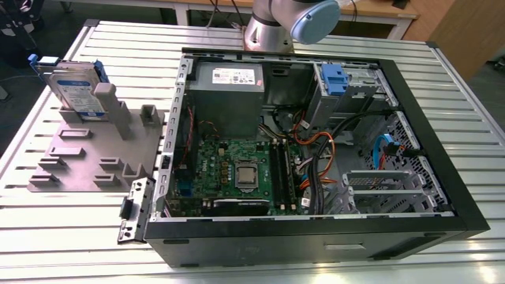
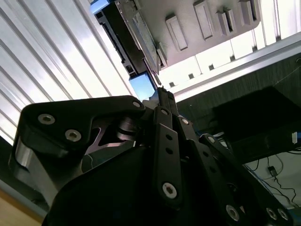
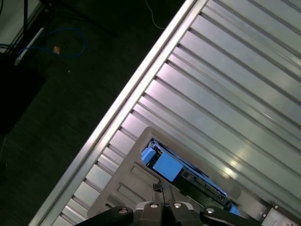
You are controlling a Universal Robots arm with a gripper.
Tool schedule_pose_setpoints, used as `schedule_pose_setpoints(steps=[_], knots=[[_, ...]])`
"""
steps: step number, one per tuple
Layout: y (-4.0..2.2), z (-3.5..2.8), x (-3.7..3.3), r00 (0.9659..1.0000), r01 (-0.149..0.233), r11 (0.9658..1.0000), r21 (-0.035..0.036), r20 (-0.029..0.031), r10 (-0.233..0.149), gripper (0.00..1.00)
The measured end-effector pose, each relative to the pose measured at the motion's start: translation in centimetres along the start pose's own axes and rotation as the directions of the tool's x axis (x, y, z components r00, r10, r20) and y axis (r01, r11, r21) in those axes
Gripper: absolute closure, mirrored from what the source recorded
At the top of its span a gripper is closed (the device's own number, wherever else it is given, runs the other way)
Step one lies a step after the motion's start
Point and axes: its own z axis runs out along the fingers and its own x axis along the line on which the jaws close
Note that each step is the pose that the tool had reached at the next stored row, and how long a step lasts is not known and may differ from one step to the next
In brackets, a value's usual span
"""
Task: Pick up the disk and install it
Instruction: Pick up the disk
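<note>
The disk [image 1: 77,90] stands on edge in a slot of the grey holder plate [image 1: 79,155], at the exterior view's left, beside the open computer case. It is silver with a blue-and-white label and a blue bracket. In both wrist views my gripper [image 3: 162,189] [image 2: 160,90] hangs over the disk [image 3: 188,178] [image 2: 137,40]. Its black fingers are shut together to a thin tip with nothing between them. The tip points at the blue bracket end [image 3: 165,165] and stays apart from it.
The open black computer case [image 1: 442,177] lies on the slatted metal table [image 1: 71,236]. Inside are a green motherboard [image 1: 236,171], a grey power supply [image 1: 227,83], loose cables and a drive bay with a blue latch [image 1: 334,80]. The arm's base [image 1: 272,26] stands behind the case.
</note>
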Motion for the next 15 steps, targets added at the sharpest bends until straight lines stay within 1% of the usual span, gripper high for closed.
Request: schedule_pose_setpoints(steps=[15], knots=[[0.00,0.00,0.00,0.9995,0.033,0.9995,0.0000,-0.0013,-0.033,0.89]])
